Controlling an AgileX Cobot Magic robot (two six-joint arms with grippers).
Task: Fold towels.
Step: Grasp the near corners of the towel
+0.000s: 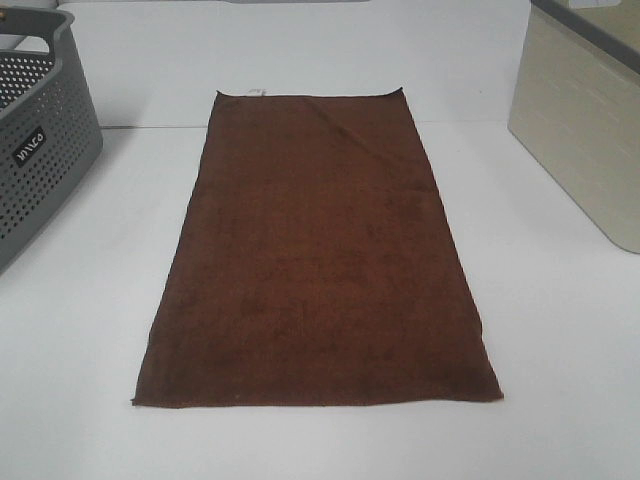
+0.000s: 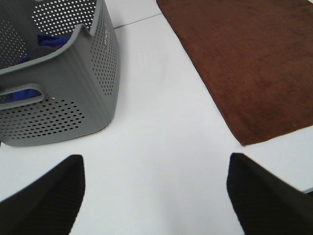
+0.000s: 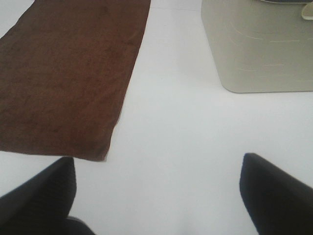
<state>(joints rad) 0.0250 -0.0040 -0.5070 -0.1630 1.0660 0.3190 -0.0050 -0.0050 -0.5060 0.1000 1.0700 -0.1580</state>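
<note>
Left end effector (image 2: 155,169) and right end effector (image 3: 156,166) hover empty, jaws wide apart, by the near corners of the dark brown rectangular terry-cloth towel (image 1: 318,250) lying flat midway across the white worktop (image 1: 560,350), so folding looks unstarted; next, I reckon, each must pinch its corner.

Grey basket (image 1: 40,140) (blue cloth (image 2: 51,40) inside) and beige bin (image 1: 585,120) stand on white table (image 1: 80,350).
</note>
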